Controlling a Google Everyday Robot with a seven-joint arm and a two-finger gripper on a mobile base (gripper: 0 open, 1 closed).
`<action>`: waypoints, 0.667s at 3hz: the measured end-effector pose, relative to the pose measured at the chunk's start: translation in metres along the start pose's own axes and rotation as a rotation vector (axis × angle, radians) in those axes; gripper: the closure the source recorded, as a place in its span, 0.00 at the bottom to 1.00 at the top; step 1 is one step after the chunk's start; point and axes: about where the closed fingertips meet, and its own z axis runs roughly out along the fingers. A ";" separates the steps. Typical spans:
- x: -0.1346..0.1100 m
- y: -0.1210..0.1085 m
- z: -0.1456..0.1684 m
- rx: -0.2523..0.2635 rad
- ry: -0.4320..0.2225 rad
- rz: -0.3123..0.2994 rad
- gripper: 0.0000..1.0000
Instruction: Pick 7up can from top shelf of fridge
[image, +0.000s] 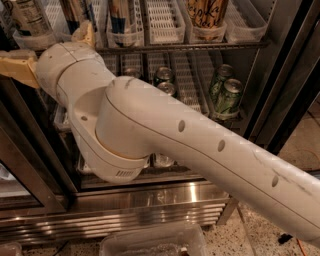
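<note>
Tool (19, 67), open, lies just below the top shelf (200, 47) of the fridge (150, 200), where the 7up can (30, 17) stands in a lane tray (31, 40); the arm (200, 145) hides the approach, so an upward reach may strike the shelf or topple the can.

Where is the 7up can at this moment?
In the camera view, the 7up can stands at the upper left on the top shelf, with the end effector just below it at the left edge.
</note>
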 end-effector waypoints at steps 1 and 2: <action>0.000 0.000 0.000 0.000 0.000 0.000 0.00; 0.000 0.000 0.000 0.000 0.000 0.000 0.07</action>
